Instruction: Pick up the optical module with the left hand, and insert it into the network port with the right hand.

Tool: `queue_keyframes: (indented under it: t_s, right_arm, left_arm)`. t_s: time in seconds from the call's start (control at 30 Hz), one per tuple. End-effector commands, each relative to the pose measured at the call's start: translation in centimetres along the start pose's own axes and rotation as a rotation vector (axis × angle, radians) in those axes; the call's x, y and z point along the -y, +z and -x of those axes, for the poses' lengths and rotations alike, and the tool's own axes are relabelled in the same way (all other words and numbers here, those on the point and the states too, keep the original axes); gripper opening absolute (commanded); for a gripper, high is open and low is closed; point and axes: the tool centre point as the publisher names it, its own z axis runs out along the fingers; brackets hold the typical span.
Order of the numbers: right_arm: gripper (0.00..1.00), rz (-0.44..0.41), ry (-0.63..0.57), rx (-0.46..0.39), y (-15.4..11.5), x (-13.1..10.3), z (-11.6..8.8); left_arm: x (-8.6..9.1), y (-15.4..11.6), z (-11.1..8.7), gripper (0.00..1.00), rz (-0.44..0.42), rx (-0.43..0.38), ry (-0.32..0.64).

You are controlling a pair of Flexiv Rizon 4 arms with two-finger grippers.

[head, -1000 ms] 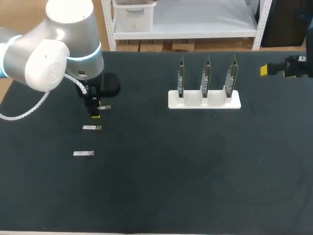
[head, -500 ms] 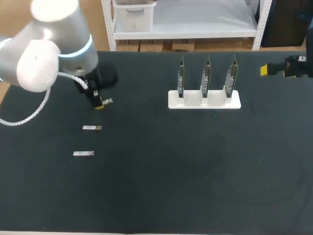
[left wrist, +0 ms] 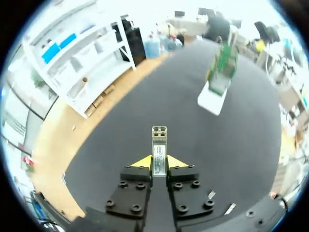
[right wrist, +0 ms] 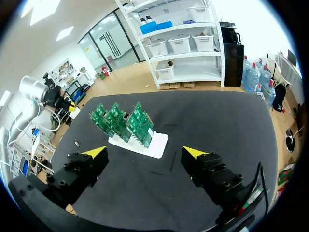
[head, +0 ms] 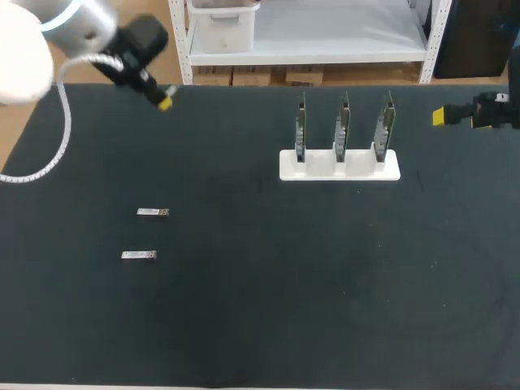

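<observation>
the left gripper [left wrist: 159,163] is clamping the optical module [left wrist: 159,142] by its rear end, high over the table's far left corner. it should be carrying it level toward the right gripper [right wrist: 145,153] (fingers spread wide, waiting at the right edge), leaving the nose exposed. since a second ago the arm has been lifting away from the spare modules [head: 152,212].

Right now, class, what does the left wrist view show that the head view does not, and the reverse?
Only the left wrist view: the label on the slim silver optical module clamped in the left tool. Only the head view: the left arm's white casing. Both: the white holder of upright green circuit boards on the black table.
</observation>
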Motion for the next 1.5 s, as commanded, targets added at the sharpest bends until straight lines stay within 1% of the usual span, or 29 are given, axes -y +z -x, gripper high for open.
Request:
queue_keyframes:
  t_s: [0.03,0.1,0.23,0.3,0.4,0.47,0.6,0.7,0.9,0.97,1.0,1.03,1.07,1.17,1.2,1.3,1.4,1.5]
  right_arm:
    - [1.0,0.0,0.0,0.0,0.0,0.0,0.0]
    - [1.0,0.0,0.0,0.0,0.0,0.0,0.0]
    - [1.0,0.0,0.0,0.0,0.0,0.0,0.0]
    - [1.0,0.0,0.0,0.0,0.0,0.0,0.0]
    - [1.0,0.0,0.0,0.0,0.0,0.0,0.0]
    - [1.0,0.0,0.0,0.0,0.0,0.0,0.0]
    - [1.0,0.0,0.0,0.0,0.0,0.0,0.0]
    - [1.0,0.0,0.0,0.0,0.0,0.0,0.0]
    - [1.0,0.0,0.0,0.0,0.0,0.0,0.0]
    - [1.0,0.0,0.0,0.0,0.0,0.0,0.0]
    - [1.0,0.0,0.0,0.0,0.0,0.0,0.0]
    - [1.0,0.0,0.0,0.0,0.0,0.0,0.0]
    - [1.0,0.0,0.0,0.0,0.0,0.0,0.0]
    - [1.0,0.0,0.0,0.0,0.0,0.0,0.0]
    - [1.0,0.0,0.0,0.0,0.0,0.0,0.0]
    - [1.0,0.0,0.0,0.0,0.0,0.0,0.0]
    - [1.0,0.0,0.0,0.0,0.0,0.0,0.0]
    - [1.0,0.0,0.0,0.0,0.0,0.0,0.0]
  left_arm:
    - [1.0,-2.9,1.1,0.0,0.055,0.536,-0.237]
    - [1.4,-3.8,2.3,0.0,0.019,0.601,-0.245]
    - [2.4,-5.0,4.8,0.0,-0.017,0.674,-0.211]
    - [2.8,-5.2,6.0,0.0,-0.027,0.693,-0.188]
    - [3.5,-5.3,7.6,0.0,-0.069,0.717,-0.166]
    - [4.3,-5.6,8.9,0.0,-0.109,0.746,-0.14]
    - [6.4,-6.5,12.0,0.0,-0.177,0.807,-0.07]
    - [8.3,-7.1,14.3,0.0,-0.222,0.845,0.006]
    - [12.6,-8.3,17.8,0.0,-0.313,0.907,0.134]
    - [14.2,-8.6,18.5,0.0,-0.328,0.92,0.163]
    - [15.1,-8.9,18.6,0.0,-0.361,0.933,0.194]
    - [15.8,-9.1,18.7,0.0,-0.362,0.941,0.216]
    - [16.6,-9.3,18.7,0.0,-0.376,0.954,0.255]
    - [18.5,-9.3,18.5,0.0,-0.425,0.96,0.329]
    - [19.0,-9.1,18.4,0.0,-0.437,0.959,0.338]
    - [20.0,-8.3,18.5,0.0,-0.459,0.956,0.356]
    - [20.0,-7.7,19.0,0.0,-0.484,0.953,0.326]
    - [19.8,-6.9,19.9,0.0,-0.491,0.955,0.297]
